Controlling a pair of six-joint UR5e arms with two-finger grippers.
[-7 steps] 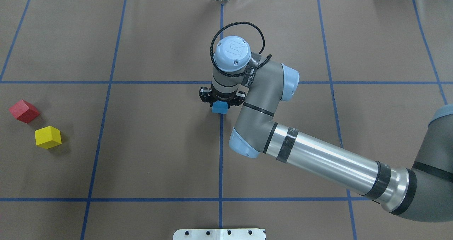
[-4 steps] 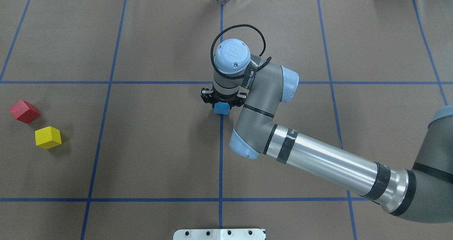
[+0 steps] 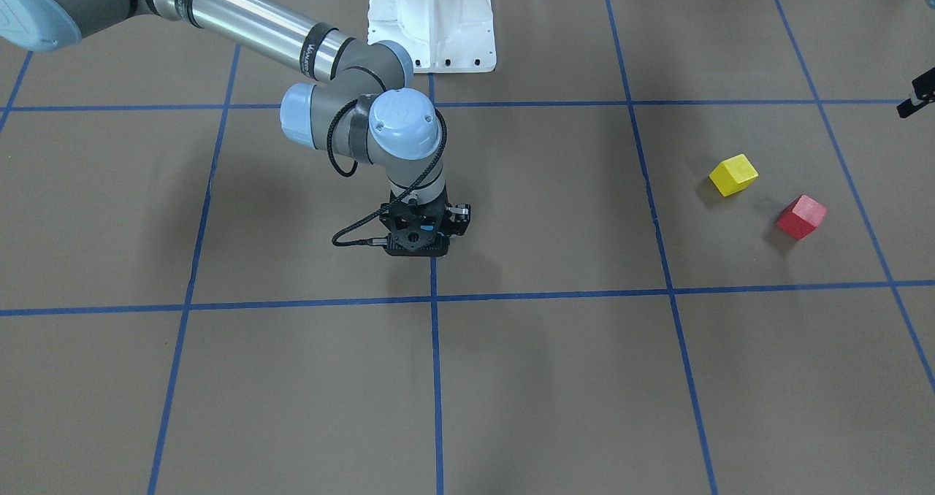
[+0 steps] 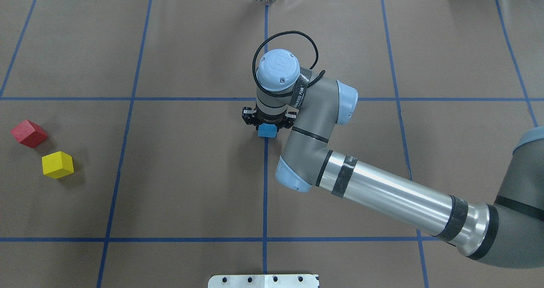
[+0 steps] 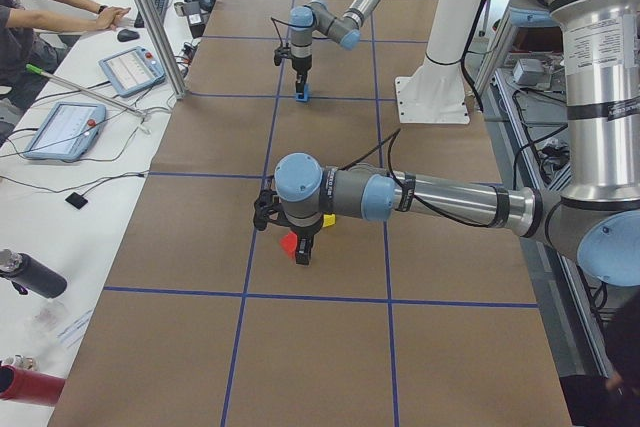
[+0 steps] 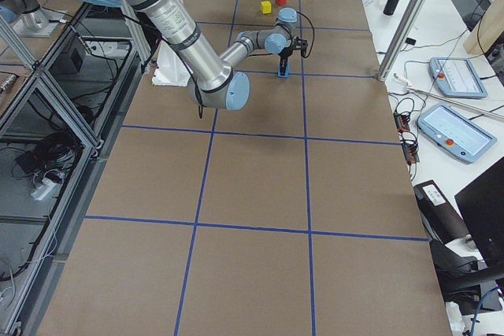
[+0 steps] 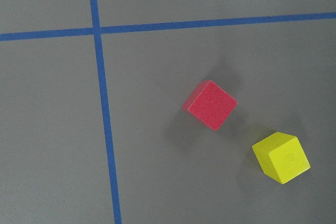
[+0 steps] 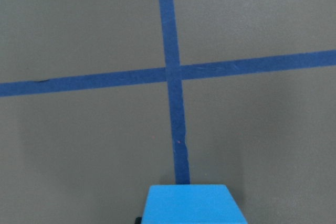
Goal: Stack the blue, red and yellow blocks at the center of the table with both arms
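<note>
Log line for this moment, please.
right gripper: shut on blue block at table centre | left gripper: raised, state unclear | red block, yellow block: unstacked

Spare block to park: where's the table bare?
Bare: the far squares beyond the right claw and blue block, and the square between them and the yellow block. Crowded: by the red block, under the left arm.
</note>
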